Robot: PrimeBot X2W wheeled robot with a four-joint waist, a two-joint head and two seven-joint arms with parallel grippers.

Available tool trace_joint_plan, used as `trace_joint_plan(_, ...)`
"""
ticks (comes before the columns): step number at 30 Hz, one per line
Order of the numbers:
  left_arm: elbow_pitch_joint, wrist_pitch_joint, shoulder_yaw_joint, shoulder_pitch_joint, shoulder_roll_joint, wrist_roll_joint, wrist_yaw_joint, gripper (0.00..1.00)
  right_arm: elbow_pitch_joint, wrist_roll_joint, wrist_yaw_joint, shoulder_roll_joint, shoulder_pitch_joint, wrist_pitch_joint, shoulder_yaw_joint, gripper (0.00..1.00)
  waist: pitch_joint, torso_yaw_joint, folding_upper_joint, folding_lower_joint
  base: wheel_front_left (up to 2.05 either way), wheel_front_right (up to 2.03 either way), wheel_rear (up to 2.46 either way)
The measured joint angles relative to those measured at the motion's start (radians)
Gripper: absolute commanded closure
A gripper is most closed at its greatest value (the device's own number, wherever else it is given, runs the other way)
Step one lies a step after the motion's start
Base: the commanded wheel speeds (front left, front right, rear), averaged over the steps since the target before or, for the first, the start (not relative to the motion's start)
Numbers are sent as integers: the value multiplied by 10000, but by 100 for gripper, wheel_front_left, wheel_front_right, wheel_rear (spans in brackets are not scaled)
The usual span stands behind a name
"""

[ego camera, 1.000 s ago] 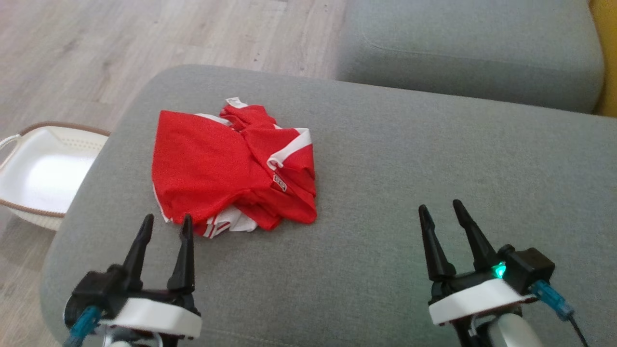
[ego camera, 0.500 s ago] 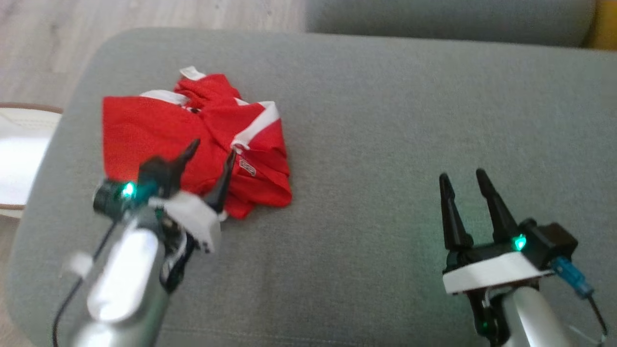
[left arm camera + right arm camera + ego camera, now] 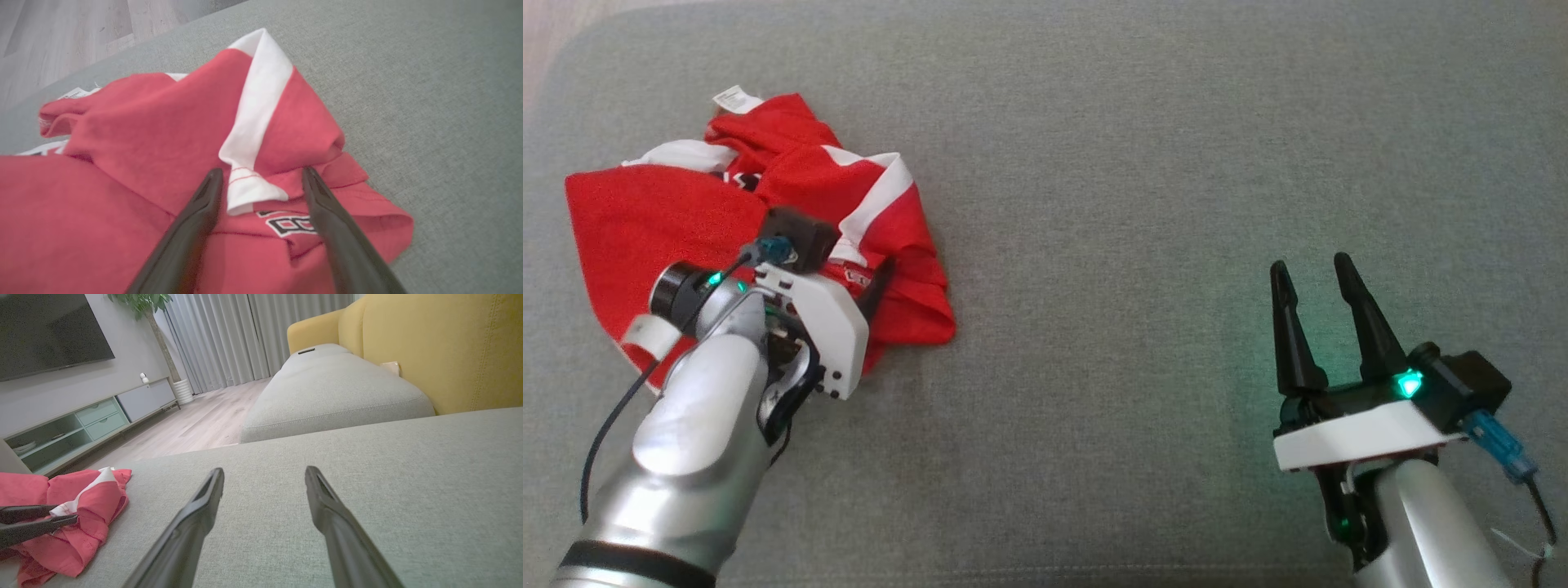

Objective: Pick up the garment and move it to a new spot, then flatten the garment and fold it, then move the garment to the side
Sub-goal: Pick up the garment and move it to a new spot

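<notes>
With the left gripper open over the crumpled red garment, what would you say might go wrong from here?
1. The left gripper straddles the end of the white band; closing there may catch only one thin layer, so the garment could unfurl or slip.
2. The right gripper sits open far across the cushion, probably too far to support a sagging lift.

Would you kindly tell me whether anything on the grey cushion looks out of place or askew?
The red garment lies crumpled in a heap on the grey cushion, its white band folded over and a label sticking out at the far edge. The open left tool straddles that band's end. Nothing looks spilled or damaged.
</notes>
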Motion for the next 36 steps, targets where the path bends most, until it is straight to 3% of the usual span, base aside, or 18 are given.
trace_joint_plan(1,61,38,-121,-20,29,-96,0,0,0,0,0,0,-42,0,2,0,16,-40,0,0,0,0,0)
trace_joint_plan(2,119,40,-199,-40,46,-173,0,30,0,0,0,0,-72,0,10,0,24,-76,0,0,0,0,0)
trace_joint_plan(3,159,23,-211,-59,48,-261,0,100,2,0,0,0,-82,0,29,0,26,-110,0,0,0,0,0)
trace_joint_plan(11,-52,-1020,-151,-183,38,-554,0,100,23,61,0,0,-97,0,92,0,-192,-306,0,-1,0,0,0)
trace_joint_plan(21,-2247,-1856,144,-414,-380,-1708,2,100,105,194,0,0,-75,0,90,0,-816,-648,0,-2,0,0,0)
trace_joint_plan(28,-3616,-1312,151,-1341,-982,-2173,104,100,98,274,0,-2,-54,0,203,0,-958,-1142,0,-2,0,0,0)
trace_joint_plan(36,-3887,-706,132,-2205,-1432,-2320,445,100,10,665,2,-2,-188,0,656,0,-834,-1891,0,-2,0,0,0)
